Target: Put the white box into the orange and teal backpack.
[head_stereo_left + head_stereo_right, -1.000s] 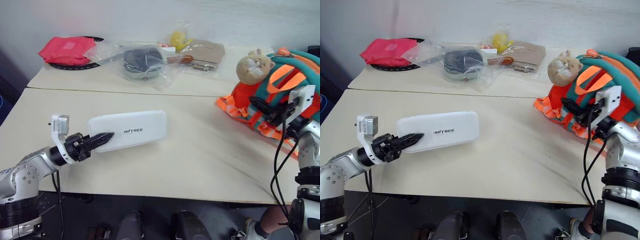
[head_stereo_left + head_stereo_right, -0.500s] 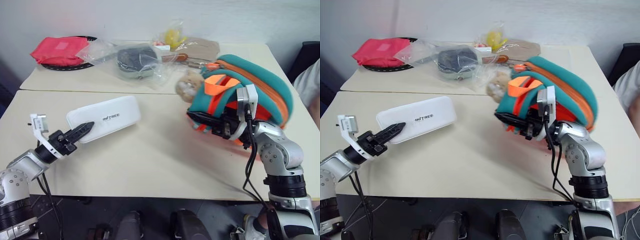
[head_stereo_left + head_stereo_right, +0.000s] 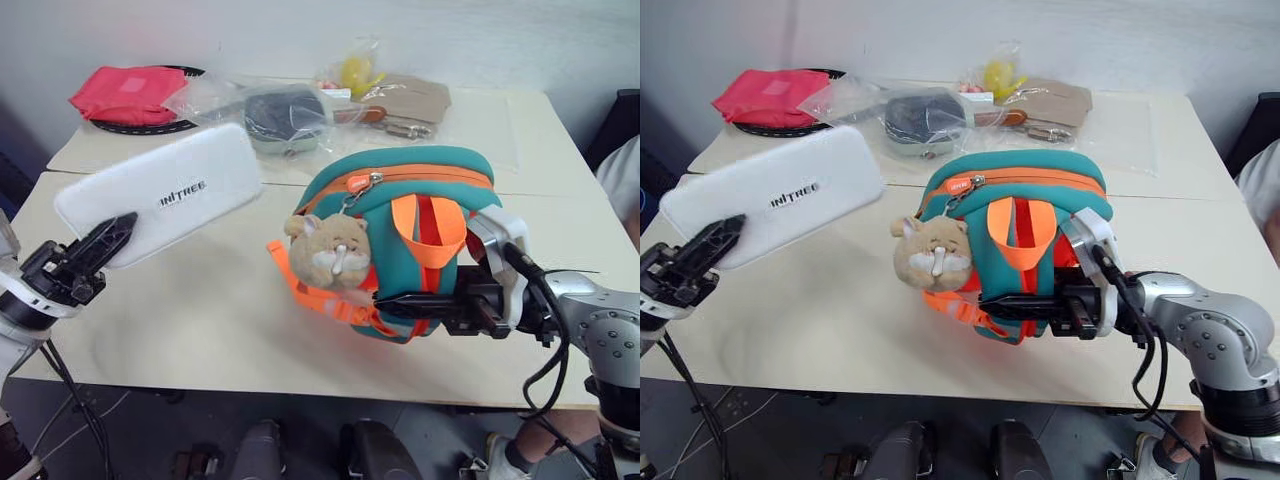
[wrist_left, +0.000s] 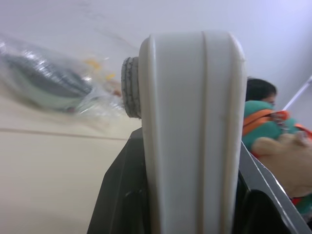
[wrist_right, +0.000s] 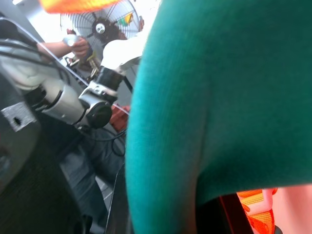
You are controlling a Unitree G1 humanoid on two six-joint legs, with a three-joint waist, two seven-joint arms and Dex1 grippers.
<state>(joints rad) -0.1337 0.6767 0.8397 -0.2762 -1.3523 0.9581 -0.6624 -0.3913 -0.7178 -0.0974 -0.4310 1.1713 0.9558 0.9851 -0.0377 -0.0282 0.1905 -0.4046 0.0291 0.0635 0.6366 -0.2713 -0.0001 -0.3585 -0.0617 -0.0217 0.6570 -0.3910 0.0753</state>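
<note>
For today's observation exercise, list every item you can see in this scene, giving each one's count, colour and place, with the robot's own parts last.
white box: one, white with dark lettering, lifted above the left of the near table, tilted, held at its near end.
orange and teal backpack: one, teal with orange trim, tan plush animal in front, middle-right of the near table.
red-pink pouch: one, far left of the far table, on a dark round mat.
clear plastic bag: one, holding a dark grey item, far table.
bagged small items: yellow and tan, far table, right of the clear bag.
tables: two, beige.
left end effector: black, shut on the box.
right end effector: black, against the backpack's lower front, shut on it.
</note>
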